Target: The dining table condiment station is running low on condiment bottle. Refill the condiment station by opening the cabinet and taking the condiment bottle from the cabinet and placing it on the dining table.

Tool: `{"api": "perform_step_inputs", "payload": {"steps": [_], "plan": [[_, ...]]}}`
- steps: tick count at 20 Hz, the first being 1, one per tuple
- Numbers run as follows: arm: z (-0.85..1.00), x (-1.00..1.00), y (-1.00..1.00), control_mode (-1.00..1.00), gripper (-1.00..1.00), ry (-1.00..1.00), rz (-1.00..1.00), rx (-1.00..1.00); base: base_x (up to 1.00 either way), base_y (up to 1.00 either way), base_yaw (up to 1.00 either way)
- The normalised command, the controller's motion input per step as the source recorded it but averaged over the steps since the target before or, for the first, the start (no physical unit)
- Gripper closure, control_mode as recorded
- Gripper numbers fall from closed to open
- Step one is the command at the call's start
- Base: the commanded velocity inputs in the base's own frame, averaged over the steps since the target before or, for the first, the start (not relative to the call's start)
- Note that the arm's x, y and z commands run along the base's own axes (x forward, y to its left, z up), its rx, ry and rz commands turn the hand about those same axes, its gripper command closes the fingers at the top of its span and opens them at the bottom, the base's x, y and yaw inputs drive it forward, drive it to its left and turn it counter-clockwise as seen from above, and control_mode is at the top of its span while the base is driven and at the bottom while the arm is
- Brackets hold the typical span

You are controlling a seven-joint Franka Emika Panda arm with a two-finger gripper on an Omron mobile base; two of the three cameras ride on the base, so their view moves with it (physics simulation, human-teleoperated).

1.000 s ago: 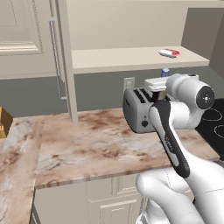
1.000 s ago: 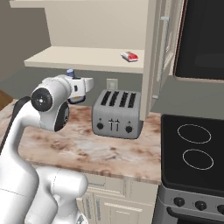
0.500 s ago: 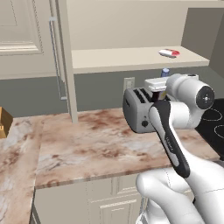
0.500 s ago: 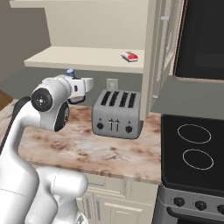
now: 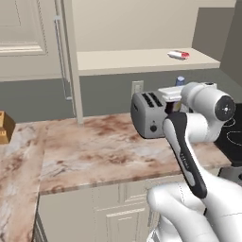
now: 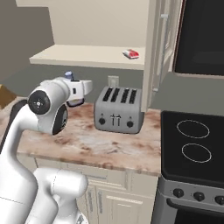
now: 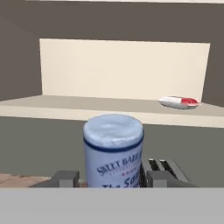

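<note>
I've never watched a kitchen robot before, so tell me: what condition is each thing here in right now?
gripper: shut on the condiment bottle.
condiment bottle: upright between the fingers, capped, off the shelf.
cabinet: open, shelf exposed.
red and white packet: lying flat on the shelf.
toaster: upright on the counter, slots empty.

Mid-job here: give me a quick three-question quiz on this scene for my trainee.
1. True or false: the hand grips the condiment bottle.
2. What lies on the shelf? A) a pan B) a small red and white item C) a mug
3. Fill in: the toaster stands on the marble ____, beside the stove.
Key: 1 true; 2 B; 3 counter.
</note>
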Motion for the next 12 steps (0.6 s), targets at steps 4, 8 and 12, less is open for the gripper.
{"api": "perform_step_inputs", "payload": {"steps": [4, 8, 12], "plan": [[0.0, 0.0, 0.0, 1.0, 1.0, 0.0, 0.0, 0.0, -1.0, 0.0, -0.08], [0.0, 0.0, 0.0, 1.0, 1.0, 0.0, 0.0, 0.0, -1.0, -0.01, -0.47], [0.0, 0.0, 0.0, 1.0, 1.0, 0.0, 0.0, 0.0, -0.49, 0.0, -0.82]]}}
